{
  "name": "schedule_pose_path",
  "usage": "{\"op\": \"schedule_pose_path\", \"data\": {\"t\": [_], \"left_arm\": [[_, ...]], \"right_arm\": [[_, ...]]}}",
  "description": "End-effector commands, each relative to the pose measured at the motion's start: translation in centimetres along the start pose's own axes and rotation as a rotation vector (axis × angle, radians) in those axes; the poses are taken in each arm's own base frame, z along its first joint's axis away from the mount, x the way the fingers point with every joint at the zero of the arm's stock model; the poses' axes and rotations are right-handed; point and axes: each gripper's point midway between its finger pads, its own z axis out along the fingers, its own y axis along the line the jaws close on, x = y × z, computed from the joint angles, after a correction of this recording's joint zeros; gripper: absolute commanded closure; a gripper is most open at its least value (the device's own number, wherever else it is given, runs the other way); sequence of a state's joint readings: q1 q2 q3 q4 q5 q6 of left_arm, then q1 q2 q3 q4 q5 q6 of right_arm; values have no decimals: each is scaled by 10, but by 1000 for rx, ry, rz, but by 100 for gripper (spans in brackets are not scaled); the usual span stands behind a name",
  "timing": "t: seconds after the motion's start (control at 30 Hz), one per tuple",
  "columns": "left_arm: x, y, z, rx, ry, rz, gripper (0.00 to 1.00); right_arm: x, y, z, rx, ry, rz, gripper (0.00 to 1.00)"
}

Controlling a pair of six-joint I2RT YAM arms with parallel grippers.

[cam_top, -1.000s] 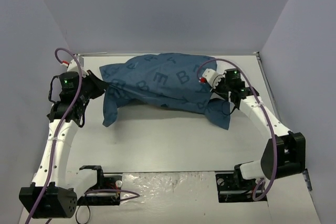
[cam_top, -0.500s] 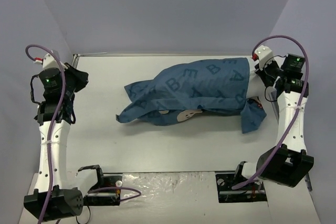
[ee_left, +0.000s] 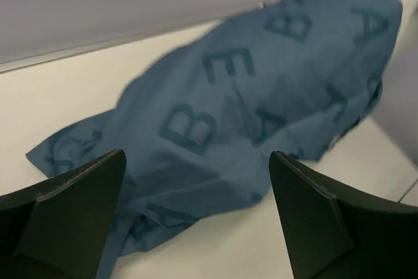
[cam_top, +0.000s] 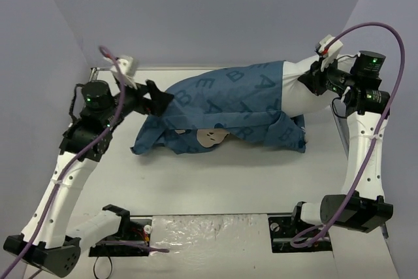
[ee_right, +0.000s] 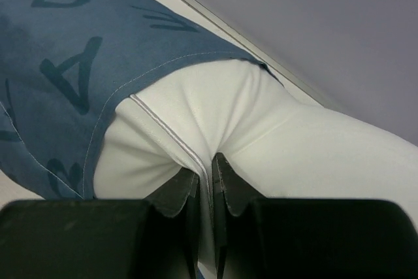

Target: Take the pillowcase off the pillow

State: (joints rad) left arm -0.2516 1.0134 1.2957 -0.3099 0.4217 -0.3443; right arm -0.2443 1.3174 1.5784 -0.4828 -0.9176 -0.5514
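Top view: pillowcase [cam_top: 228,106] lies across the far half of the desk [cam_top: 215,181]. The white pillow [cam_top: 297,89] pokes out at its right end, the rest is covered. Right gripper [cam_top: 309,83] sits on that bare end, left gripper [cam_top: 158,99] at the pillowcase's left end.

Left wrist: jaws wide apart, nothing between them, pillowcase just ahead. Likely lining up a grab to pull it left.

Right wrist: jaws clamped on the pillow's seam, probably anchoring it so the pillowcase can slide off.

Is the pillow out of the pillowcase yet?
Partly out: the pillow pokes its white end from the pillowcase, pinched in the right gripper; the rest is covered.
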Motion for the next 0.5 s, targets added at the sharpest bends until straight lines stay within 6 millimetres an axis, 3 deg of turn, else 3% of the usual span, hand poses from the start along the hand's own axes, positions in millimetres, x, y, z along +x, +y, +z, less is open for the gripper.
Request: {"op": "schedule_pose_path", "data": {"t": [0.0, 0.03, 0.1, 0.23, 0.3, 0.43, 0.47], "left_arm": [[75, 1, -3, 14, 239, 251, 8], [92, -7, -1, 41, 282, 311, 7], [127, 5, -1, 11, 380, 371, 6], [156, 15, 0, 18, 449, 504, 6], [158, 21, 5, -5, 443, 571, 6], [156, 60, 15, -242, 452, 707, 6], [153, 63, 26, -273, 428, 725, 6]], "right_arm": [[-32, 3, -1, -7, -88, 29, 100], [-25, 0, 4, -4, -72, 49, 100], [-16, -5, 9, 7, -49, 73, 100], [-6, -12, 15, 27, -17, 82, 100], [0, -17, 19, 37, -1, 92, 100], [4, -18, 23, 31, 7, 112, 100], [4, -18, 25, 28, 7, 114, 100]]}}
